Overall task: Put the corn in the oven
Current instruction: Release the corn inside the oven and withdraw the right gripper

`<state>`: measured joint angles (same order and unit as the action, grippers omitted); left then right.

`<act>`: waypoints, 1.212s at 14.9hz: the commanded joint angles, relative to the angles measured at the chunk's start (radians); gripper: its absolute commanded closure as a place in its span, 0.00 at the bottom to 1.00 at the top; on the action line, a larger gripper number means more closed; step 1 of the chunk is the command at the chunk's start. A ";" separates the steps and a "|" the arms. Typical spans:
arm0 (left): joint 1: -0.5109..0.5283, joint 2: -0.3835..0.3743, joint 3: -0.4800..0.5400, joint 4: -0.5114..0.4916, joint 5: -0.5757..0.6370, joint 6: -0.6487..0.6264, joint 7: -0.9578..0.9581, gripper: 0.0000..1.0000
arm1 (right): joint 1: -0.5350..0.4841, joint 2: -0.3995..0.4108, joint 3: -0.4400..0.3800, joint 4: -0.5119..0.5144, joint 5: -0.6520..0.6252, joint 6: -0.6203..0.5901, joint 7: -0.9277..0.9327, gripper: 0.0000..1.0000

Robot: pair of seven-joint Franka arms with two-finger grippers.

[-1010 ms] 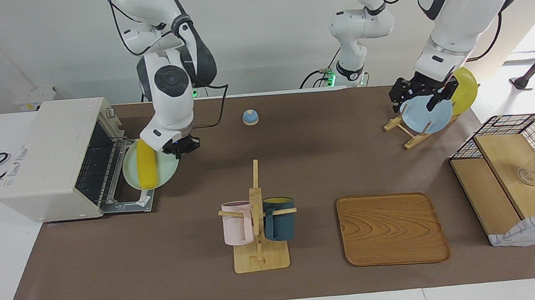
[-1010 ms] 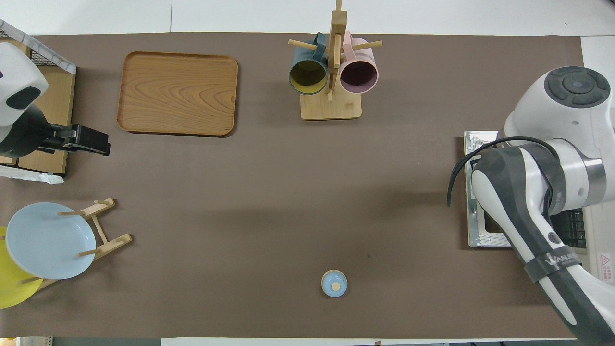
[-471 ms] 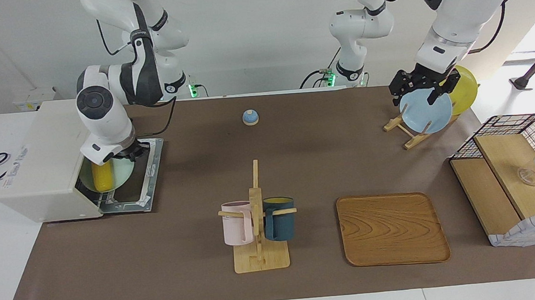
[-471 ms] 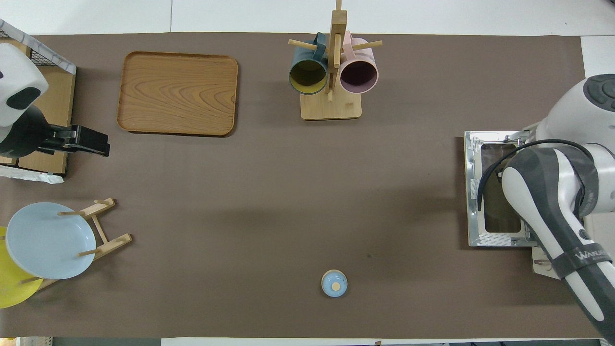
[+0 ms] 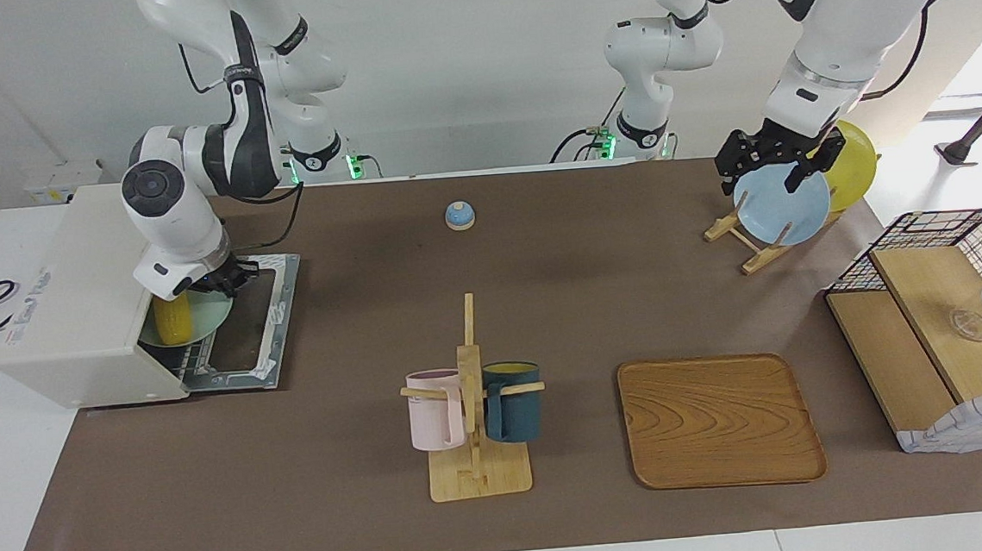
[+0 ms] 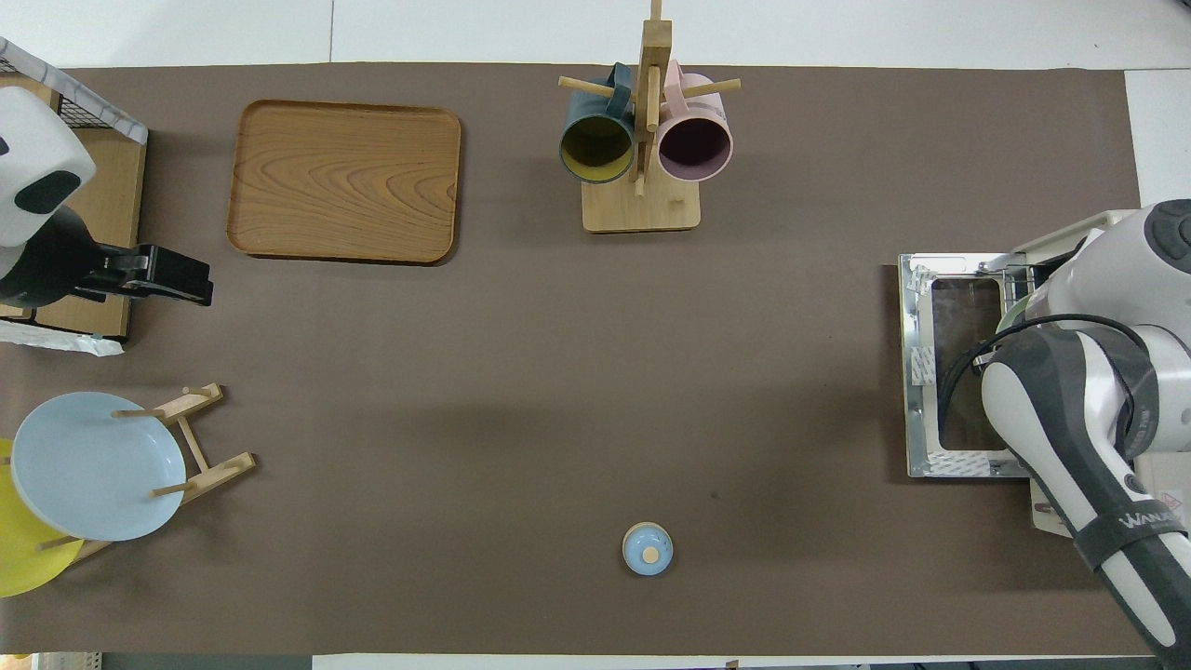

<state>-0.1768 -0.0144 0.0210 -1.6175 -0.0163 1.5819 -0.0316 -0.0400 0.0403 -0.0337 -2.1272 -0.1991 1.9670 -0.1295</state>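
Observation:
The yellow corn (image 5: pixel 172 318) lies on a pale green plate (image 5: pixel 210 314). My right gripper (image 5: pixel 219 283) is shut on the plate's rim and holds it level in the mouth of the off-white oven (image 5: pixel 82 295), over the wire rack. The oven's door (image 5: pixel 259 326) lies open and flat on the table. In the overhead view my right arm hides the corn, and only the door (image 6: pixel 949 363) and a sliver of the plate (image 6: pixel 1010 312) show. My left gripper (image 5: pixel 762 177) hangs open between the wooden tray and the dish rack and waits.
A dish rack (image 5: pixel 748 249) holds the blue plate and a yellow plate (image 5: pixel 854 159). A mug stand (image 5: pixel 473 415) with two mugs, a wooden tray (image 5: pixel 721 419), a wire-and-wood basket box (image 5: pixel 936 331) and a small blue bell (image 5: pixel 459 215) are on the table.
My right arm has swung the plate with the corn from above the open door into the oven's mouth. My left gripper has stayed still.

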 commanded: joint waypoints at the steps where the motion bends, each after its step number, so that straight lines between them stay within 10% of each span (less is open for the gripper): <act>1: -0.004 -0.004 0.004 -0.004 0.021 -0.013 -0.005 0.00 | -0.032 -0.019 0.014 -0.040 -0.014 0.030 -0.042 1.00; 5: -0.003 -0.005 0.004 -0.004 0.021 -0.013 -0.005 0.00 | -0.032 -0.016 0.015 -0.031 -0.013 0.030 -0.044 0.72; 10: -0.004 -0.005 0.004 -0.004 0.021 -0.013 -0.005 0.00 | -0.011 0.006 0.018 0.053 -0.008 -0.060 -0.044 0.68; 14: -0.004 -0.006 0.004 -0.004 0.021 -0.013 -0.005 0.00 | 0.037 0.050 0.025 0.190 0.004 -0.183 -0.029 0.68; 18: -0.004 -0.004 0.004 -0.004 0.021 -0.013 -0.005 0.00 | 0.052 0.044 0.026 0.130 0.119 -0.064 0.047 1.00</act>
<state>-0.1767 -0.0144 0.0215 -1.6175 -0.0163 1.5794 -0.0316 0.0104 0.0723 -0.0137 -1.9696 -0.1218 1.8431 -0.1169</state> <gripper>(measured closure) 0.000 0.780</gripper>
